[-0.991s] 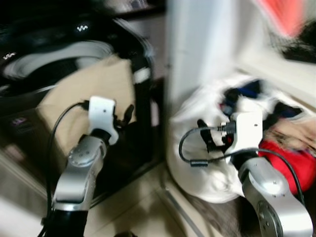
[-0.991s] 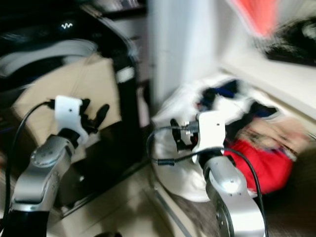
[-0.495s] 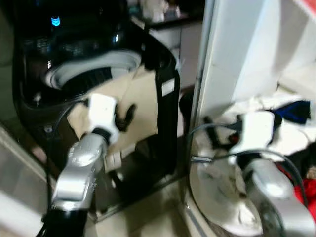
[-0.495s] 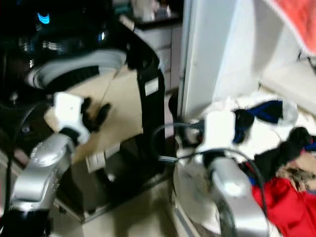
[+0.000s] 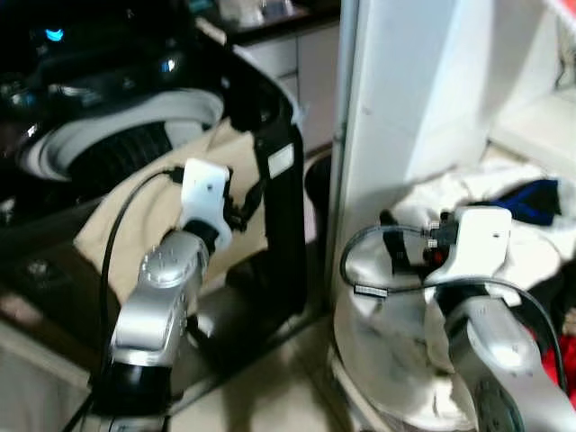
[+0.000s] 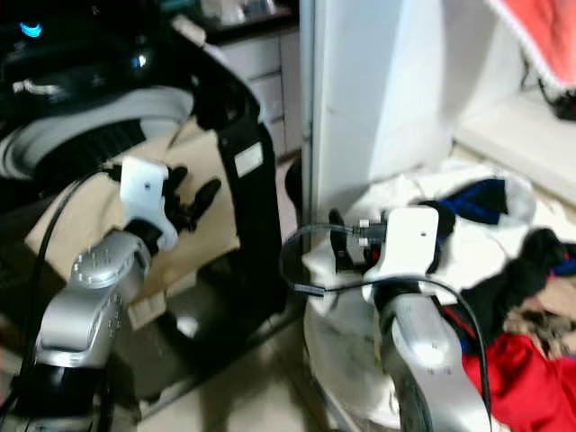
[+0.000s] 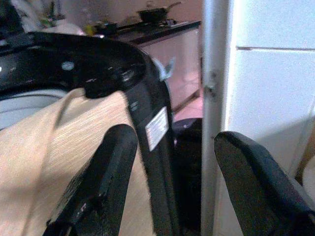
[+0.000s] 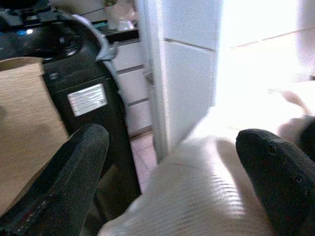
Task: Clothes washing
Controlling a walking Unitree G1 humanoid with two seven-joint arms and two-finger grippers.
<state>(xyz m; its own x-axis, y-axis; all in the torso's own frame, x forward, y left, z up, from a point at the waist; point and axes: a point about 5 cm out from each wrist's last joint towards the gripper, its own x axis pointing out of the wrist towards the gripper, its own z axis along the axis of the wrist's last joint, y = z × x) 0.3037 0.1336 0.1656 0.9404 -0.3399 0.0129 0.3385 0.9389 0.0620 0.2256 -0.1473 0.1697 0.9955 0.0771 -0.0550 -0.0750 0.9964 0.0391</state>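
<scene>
Black top-load washing machine [image 5: 270, 135] stands at the robot's left, lid up, grey drum ring [image 5: 126, 135] showing. A beige cloth [image 5: 144, 216] hangs out of the drum and drapes over the machine's front edge, running down its front. White label [image 7: 156, 129] on the machine's side corner. Blue indicator light [image 5: 54, 34] on the dark panel behind.

Left tool [image 7: 170, 172] is raised in front of the machine, just beside the draped beige cloth, fingers [image 7: 106, 172] spread apart, nothing between them. Left wrist view looks past the cloth edge at the machine's corner and a white wall panel [image 7: 266, 98].

White pillar [image 5: 405, 99] stands between the machine and the laundry heap. At the robot's right, a white laundry bag [image 5: 378, 333] sits on the floor, bulging, with mixed clothes on and behind it: a blue garment [image 6: 481, 200], black garment [image 6: 526, 270], red garment [image 6: 522, 378]. A red-orange cloth [image 6: 540, 36] hangs at the upper right.

Right tool [image 8: 172, 172] hovers just above the white bag's fabric, fingers [image 8: 74, 172] wide apart, gripping nothing. Tiled floor [image 5: 270, 387] between machine and bag. Head views are slightly blurred.
</scene>
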